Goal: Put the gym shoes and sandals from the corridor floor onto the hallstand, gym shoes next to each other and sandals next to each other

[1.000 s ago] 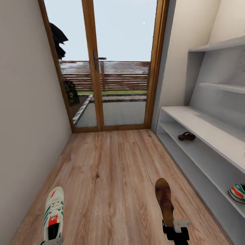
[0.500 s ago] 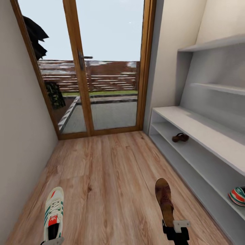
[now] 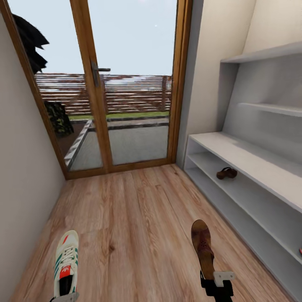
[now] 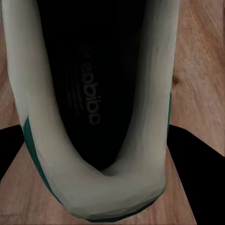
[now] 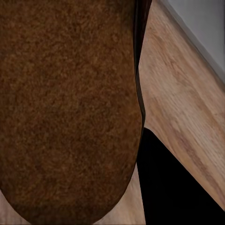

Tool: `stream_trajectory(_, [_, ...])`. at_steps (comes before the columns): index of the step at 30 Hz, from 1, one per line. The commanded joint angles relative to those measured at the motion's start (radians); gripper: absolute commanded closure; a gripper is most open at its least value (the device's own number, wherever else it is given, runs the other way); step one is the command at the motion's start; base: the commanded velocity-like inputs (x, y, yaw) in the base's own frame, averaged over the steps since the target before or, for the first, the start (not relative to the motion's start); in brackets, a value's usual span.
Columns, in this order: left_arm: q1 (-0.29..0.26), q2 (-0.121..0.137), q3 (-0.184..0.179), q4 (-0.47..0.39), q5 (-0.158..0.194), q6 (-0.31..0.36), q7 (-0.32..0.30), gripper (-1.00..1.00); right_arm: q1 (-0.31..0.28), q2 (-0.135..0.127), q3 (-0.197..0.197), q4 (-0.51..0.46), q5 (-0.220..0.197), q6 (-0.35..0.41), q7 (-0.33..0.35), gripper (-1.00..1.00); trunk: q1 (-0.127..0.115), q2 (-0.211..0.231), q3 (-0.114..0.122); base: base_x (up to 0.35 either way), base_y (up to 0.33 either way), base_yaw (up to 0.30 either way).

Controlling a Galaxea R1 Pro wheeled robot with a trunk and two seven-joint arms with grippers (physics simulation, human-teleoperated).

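Meanwhile the view has swung and crept forward: the door sits further left than a second ago, and the sneaker already on the rack (image 3: 251, 155) has slid almost out of frame at the right. The left gripper (image 3: 65, 298) carries a sneaker (image 3: 66, 263) by its heel, the right gripper (image 3: 218, 285) a sandal (image 3: 203, 247), both probably clear of the floor (image 3: 138, 218). The second sandal (image 3: 227, 173) lies on a lower shelf, so the robot seems headed there.
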Motion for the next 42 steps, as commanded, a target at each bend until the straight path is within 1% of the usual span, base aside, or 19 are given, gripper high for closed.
stream_trajectory(1, [-0.001,-0.001,0.007,0.001,-0.009,-0.004,-0.003,1.00,-0.001,0.000,-0.008,0.001,0.008,-0.003,0.000,1.00,0.000,0.000,-0.001,0.244,0.230,-0.254])
stream_trajectory(20, [-0.001,-0.001,0.007,0.002,-0.009,-0.004,-0.003,1.00,-0.001,0.000,-0.008,0.001,0.008,-0.003,0.001,1.00,0.000,0.000,-0.001,0.242,0.233,-0.261])
stream_trajectory(42, [-0.001,0.000,0.007,0.001,-0.009,-0.004,-0.003,1.00,-0.001,0.000,-0.008,0.001,0.008,-0.003,0.001,1.00,0.000,0.000,-0.001,0.278,0.233,-0.262])
